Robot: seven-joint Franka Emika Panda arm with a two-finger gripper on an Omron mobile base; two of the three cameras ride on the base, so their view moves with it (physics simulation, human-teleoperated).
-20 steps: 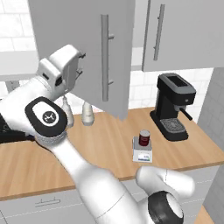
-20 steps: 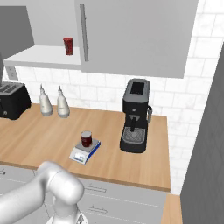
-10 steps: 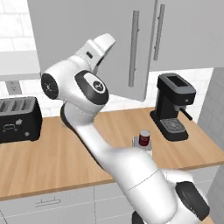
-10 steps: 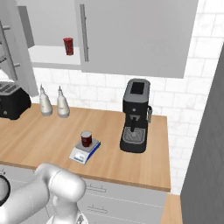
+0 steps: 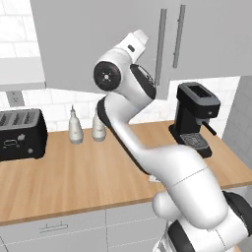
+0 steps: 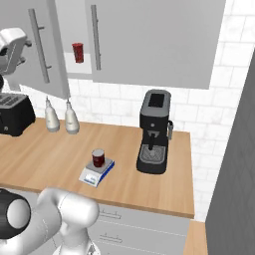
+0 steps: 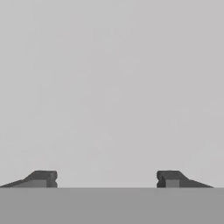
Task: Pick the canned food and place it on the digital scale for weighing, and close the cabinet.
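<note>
While the canned food (image 6: 98, 158) already sits on the digital scale (image 6: 96, 172), far below the gripper (image 7: 106, 179) and off to its right, the cabinet (image 6: 42, 45) door is not yet shut. The gripper's fingers are spread wide and empty, facing that flat grey door close up, so only pushing it closed seems left

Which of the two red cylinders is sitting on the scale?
The canned food, squat and dark red, sits on the digital scale; the slimmer, brighter red cup stands inside the cabinet.

cabinet door (image 7: 112, 87) — blocks end effector (image 7: 106, 178)
</note>
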